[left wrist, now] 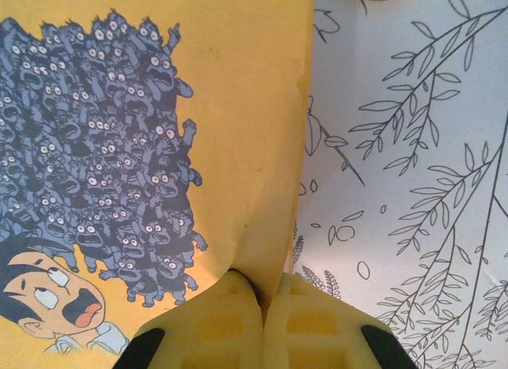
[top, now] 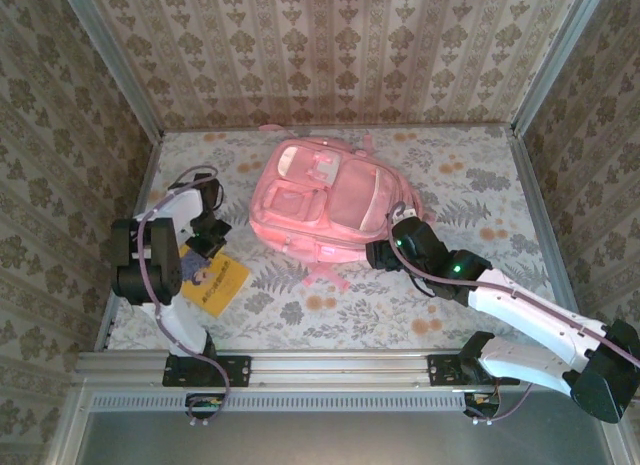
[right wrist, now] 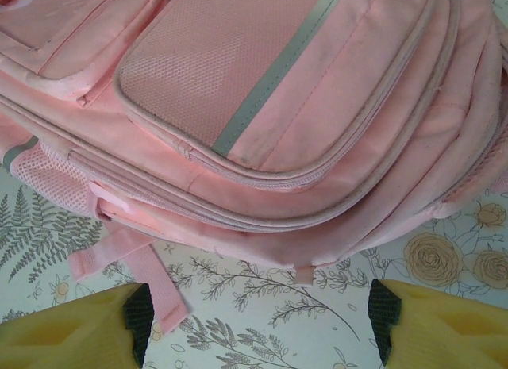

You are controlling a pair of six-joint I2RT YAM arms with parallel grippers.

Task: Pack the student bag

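The student bag (top: 320,200) is laid flat on the table (top: 500,185); soft and limp (likely to sag), it is best taken by a strap (right wrist: 155,278); the left gripper (left wrist: 266,294) is pinched tight on the edge of a yellow comic book (left wrist: 159,147); the right gripper (right wrist: 258,317) is held wide, empty, beside the bag.

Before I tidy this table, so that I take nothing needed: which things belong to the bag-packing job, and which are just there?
Job:
- pink student bag
- yellow comic book, pinched in the shut left pincer
- open right pincer, beside the bag

Just there:
- floral table cover
- patterned walls
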